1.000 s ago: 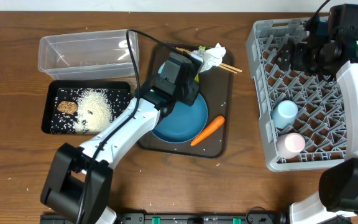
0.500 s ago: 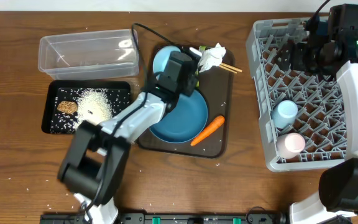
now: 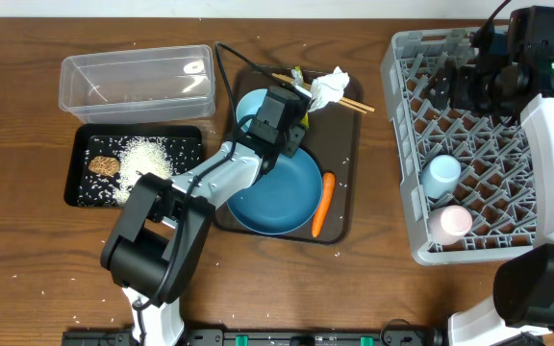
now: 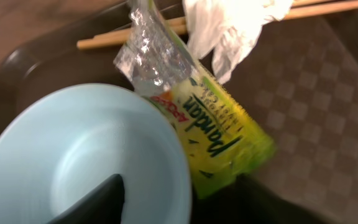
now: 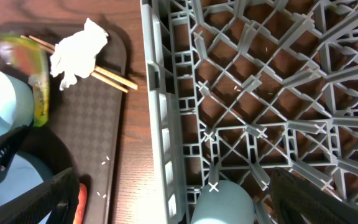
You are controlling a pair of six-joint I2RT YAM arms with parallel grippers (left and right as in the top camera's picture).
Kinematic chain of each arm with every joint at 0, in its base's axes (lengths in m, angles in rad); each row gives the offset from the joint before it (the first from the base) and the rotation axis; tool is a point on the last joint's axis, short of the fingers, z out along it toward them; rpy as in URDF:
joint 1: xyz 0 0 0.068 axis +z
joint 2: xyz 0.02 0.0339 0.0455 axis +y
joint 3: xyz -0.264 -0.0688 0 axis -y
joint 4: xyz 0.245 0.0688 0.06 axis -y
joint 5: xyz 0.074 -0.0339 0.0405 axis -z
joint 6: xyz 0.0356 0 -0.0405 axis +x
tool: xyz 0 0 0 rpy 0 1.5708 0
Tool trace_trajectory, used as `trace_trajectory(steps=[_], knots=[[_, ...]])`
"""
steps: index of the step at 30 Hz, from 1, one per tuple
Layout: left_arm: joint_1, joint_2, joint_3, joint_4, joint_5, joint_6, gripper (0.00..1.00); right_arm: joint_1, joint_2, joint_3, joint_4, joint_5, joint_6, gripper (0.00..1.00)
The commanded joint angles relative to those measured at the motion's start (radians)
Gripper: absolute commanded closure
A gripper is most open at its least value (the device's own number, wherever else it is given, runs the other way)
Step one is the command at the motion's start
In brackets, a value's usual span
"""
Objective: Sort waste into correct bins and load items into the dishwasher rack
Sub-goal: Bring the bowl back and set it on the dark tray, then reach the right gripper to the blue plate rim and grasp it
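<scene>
Left hand (image 4: 179,194), centre frame: parted astride rim of small light-blue bowl (image 4: 73,155), gripping nothing; foil wrapper (image 4: 211,130) beside. Right hand (image 5: 173,198), upper right: wide open, empty, over rack (image 5: 241,93).

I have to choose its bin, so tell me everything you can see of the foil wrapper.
The foil wrapper is a flattened, creased packet, yellow-green with dark green lettering and a red mark, its torn end crinkled silver. It lies slantwise on the brown tray, silver end toward the chopsticks. The small light-blue bowl covers one long edge with its rim; the crumpled white tissue lies by its upper side, seemingly touching.
</scene>
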Motion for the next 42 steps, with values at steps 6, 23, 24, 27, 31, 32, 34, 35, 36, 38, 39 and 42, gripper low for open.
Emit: trace_trajectory(steps=[6, 23, 24, 27, 31, 32, 34, 35, 36, 38, 39, 42], knots=[[-0.003, -0.168, 0.019, -0.005, 0.001, 0.004, 0.27, -0.003, 0.007, 0.011, 0.006, -0.005, -0.008, 0.1], [0.064, -0.498, 0.065, -0.517, 0.0, -0.232, 0.22, 0.155, 0.007, 0.01, 0.081, -0.135, -0.008, 0.11], [0.083, -0.519, 0.065, -0.542, 0.0, -0.253, 0.2, 0.186, 0.009, 0.01, 0.097, -0.135, -0.008, 0.11], [0.158, -0.587, 0.065, -0.611, 0.0, -0.301, 0.17, 0.279, 0.027, 0.01, 0.137, -0.135, -0.008, 0.11], [0.242, -0.642, 0.065, -0.671, 0.0, -0.301, 0.1, 0.388, 0.09, 0.01, 0.148, -0.135, -0.008, 0.12], [0.257, -0.649, 0.065, -0.684, 0.0, -0.301, 0.08, 0.414, 0.114, 0.01, 0.143, -0.131, -0.009, 0.12], [0.272, -0.652, 0.065, -0.703, 0.0, -0.301, 0.07, 0.455, 0.164, 0.01, 0.134, -0.131, -0.009, 0.11], [0.275, -0.652, 0.065, -0.712, 0.0, -0.301, 0.06, 0.474, 0.192, 0.01, 0.131, -0.132, -0.009, 0.11], [0.275, -0.65, 0.064, -0.718, 0.0, -0.301, 0.05, 0.488, 0.214, 0.01, 0.128, -0.133, -0.009, 0.11], [0.275, -0.648, 0.063, -0.732, 0.0, -0.301, 0.04, 0.515, 0.256, 0.01, 0.116, -0.144, -0.009, 0.13], [0.275, -0.646, 0.063, -0.736, 0.0, -0.301, 0.02, 0.528, 0.277, 0.01, 0.104, -0.146, -0.009, 0.14], [0.275, -0.644, 0.063, -0.74, 0.0, -0.301, 0.02, 0.56, 0.334, 0.01, 0.058, -0.146, -0.031, 0.2]])
